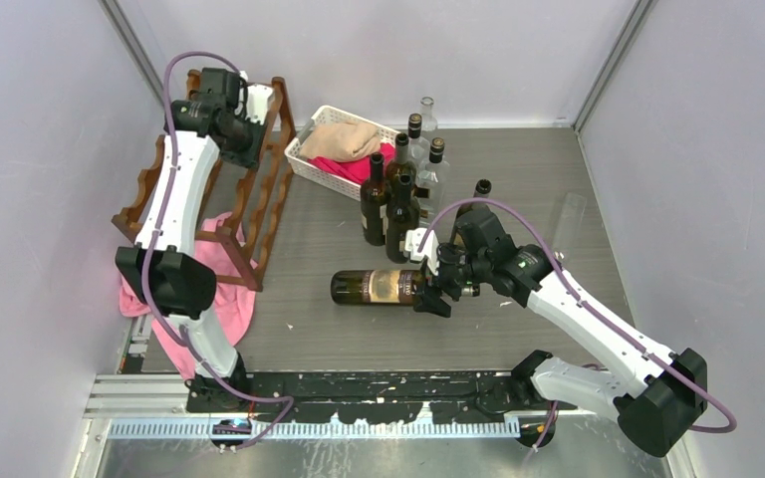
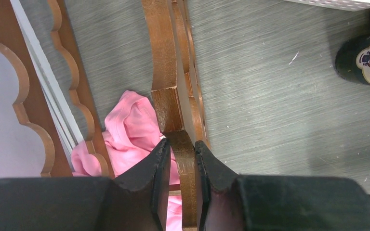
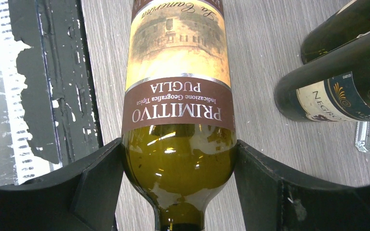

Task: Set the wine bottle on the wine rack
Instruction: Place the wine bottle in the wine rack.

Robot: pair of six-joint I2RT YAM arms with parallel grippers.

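Nearest the arm bases, the wine bottle [image 1: 379, 287] is held on its side above mid-tabletop, base toward the left edge and neck toward the right. The right gripper [image 1: 432, 289] straddles its shoulder. In the wrist view both pads press the green glass where the body narrows, so I read it as a wide grip on the bottle, which is already lifted.

Toward the near-left corner a pink cloth [image 1: 234, 314] lies partly under the wine rack [image 2: 166, 57]. The rack runs along the left edge toward the far-left corner. The left gripper [image 2: 181, 144] is clamped narrow on one of its wooden rails, apparently to steady the frame.

Just beyond the held bottle stands a cluster of dark bottles [image 1: 388, 204]. Beyond them, near the far edge, is a white basket [image 1: 319, 177] of cloths.

The step in hand looks like the carry to the rack. A hold at the shoulder puts most of the weight out ahead of the fingers, so the base will probably sag. It seems best to squeeze firmly, move slowly and watch for slip on the smooth glass. The lift should go on straight up before swinging left, because the standing bottles are near enough to be knocked. For the approach, keeping the bottle level and its axis across the scalloped rails should let it settle into a cradle. The left arm reaches over the rack, so the free cradle should be one away from the clamped rail.
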